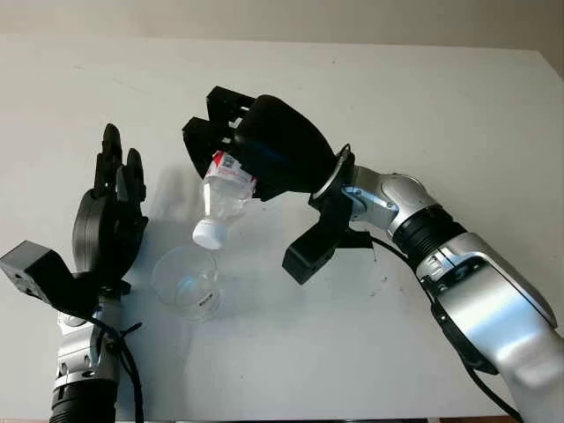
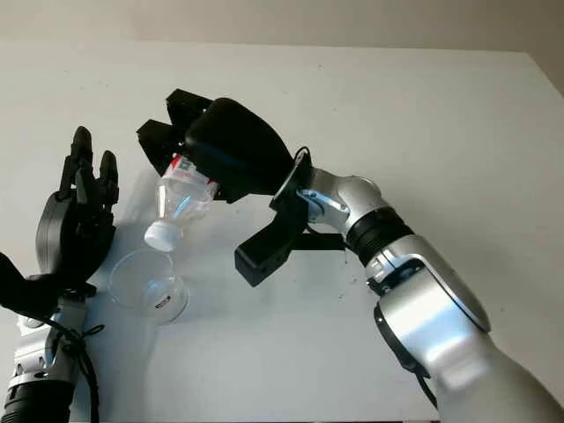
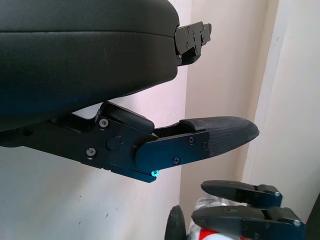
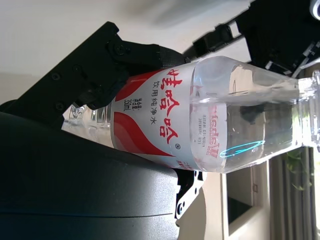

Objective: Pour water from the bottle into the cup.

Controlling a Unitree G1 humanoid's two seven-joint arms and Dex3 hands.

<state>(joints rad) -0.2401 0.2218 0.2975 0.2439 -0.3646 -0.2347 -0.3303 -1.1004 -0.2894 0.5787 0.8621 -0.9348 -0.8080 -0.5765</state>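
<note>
The right hand (image 1: 264, 145) grips the clear red-labelled plastic bottle (image 1: 222, 196), white-capped neck tilted over the clear plastic cup (image 1: 187, 282); the left hand (image 1: 107, 220) is open at the cup's 9 o'clock.

Table (image 1: 458, 115): plain white top, runs pretty much across the whole scene, left to right and near to far.
Wall (image 1: 352, 19): beige strip along the far edge of the table.
Table corner (image 1: 539, 55): far right, where the white top ends against the wall.
Marks (image 1: 384, 280): a few tiny dark specks on the table, right of centre.
</note>
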